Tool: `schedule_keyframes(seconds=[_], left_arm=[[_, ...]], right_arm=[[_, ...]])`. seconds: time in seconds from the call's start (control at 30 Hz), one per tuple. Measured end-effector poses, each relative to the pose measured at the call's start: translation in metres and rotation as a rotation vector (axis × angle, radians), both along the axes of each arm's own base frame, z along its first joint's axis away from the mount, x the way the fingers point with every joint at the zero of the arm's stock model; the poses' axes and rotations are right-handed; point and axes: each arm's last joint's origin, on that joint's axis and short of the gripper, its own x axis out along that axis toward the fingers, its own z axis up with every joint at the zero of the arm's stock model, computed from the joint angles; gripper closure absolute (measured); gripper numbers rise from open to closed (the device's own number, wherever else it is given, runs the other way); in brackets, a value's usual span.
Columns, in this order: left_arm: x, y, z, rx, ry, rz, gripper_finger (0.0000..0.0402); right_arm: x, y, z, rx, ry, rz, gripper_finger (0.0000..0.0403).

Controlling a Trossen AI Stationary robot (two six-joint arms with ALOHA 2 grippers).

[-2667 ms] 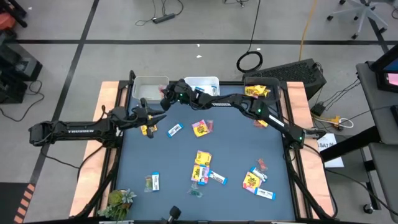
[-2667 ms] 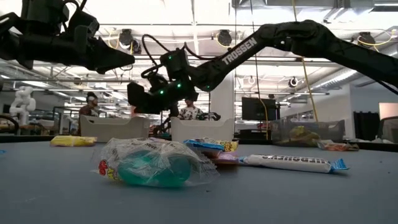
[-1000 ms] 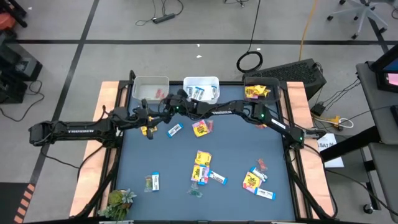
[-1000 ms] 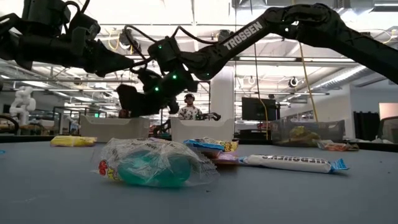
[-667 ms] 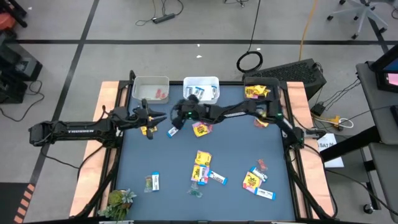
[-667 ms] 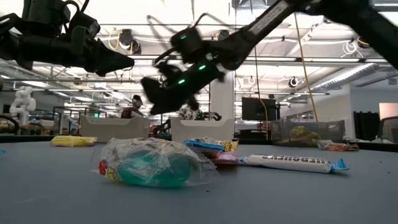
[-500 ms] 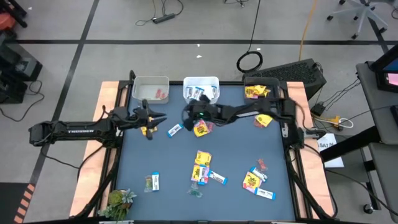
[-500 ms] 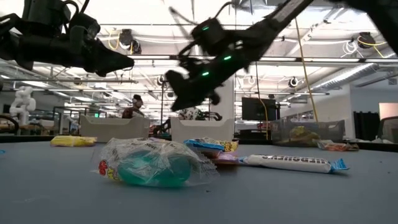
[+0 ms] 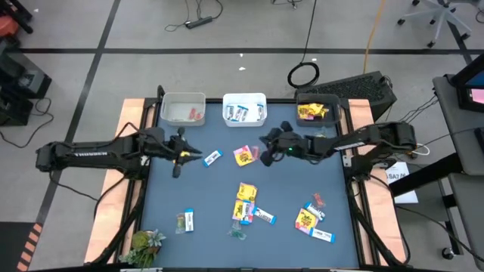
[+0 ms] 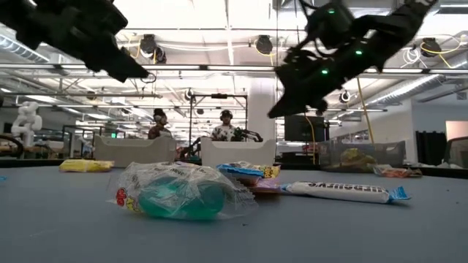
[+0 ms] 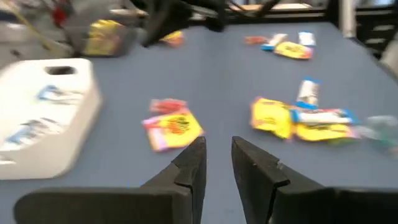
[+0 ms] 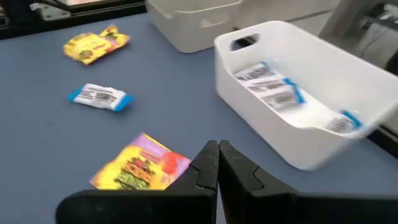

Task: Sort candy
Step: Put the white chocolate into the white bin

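- The right end effector (image 9: 264, 145), clenched and empty, is held above the tabletop (image 9: 212, 204) beside a yellow packet (image 9: 243, 156) near the far edge.
- The left end effector (image 9: 198, 156) is seen slightly parted, apparently empty.
- Candy (image 9: 246, 202) lies scattered toward the near edge; the middle bin (image 9: 245, 109) holds blue-and-white bars.
- A fresh pick is judged next: the left end effector opening and lowering toward the candy.

Bright yellow red-printed candy packets (image 9: 243, 156) and blue-and-white bar wrappers (image 9: 213, 158) dot the dark blue table mat (image 9: 204, 196), white plastic bins (image 9: 244, 109) lining its far edge.
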Motion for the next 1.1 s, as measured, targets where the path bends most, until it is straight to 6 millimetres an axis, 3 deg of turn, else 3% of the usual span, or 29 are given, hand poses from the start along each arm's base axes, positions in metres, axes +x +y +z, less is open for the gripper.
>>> schedule_keyframes(seconds=[0.2,0.67,0.83,0.97,1.1], left_arm=[[0.009,-0.027,0.004,-0.122,0.161,-0.113,0.0318],[0.013,-0.089,-0.021,-0.165,0.687,-0.259,0.0318],[0.013,-0.109,-0.034,-0.262,0.819,-0.309,0.0317],[0.02,-0.117,-0.044,-0.331,0.871,-0.271,0.0298],[0.027,-0.12,-0.051,-0.333,0.876,-0.268,0.0252]], right_arm=[[-0.019,0.008,-0.002,-0.016,-0.047,-0.001,0.0403],[-0.019,0.011,-0.002,-0.047,-0.047,0.002,0.0403],[-0.019,0.01,-0.001,-0.048,-0.051,0.001,0.0403],[-0.019,0.01,-0.001,-0.048,-0.051,0.002,0.0403],[-0.019,0.01,-0.001,-0.048,-0.05,0.002,0.0403]])
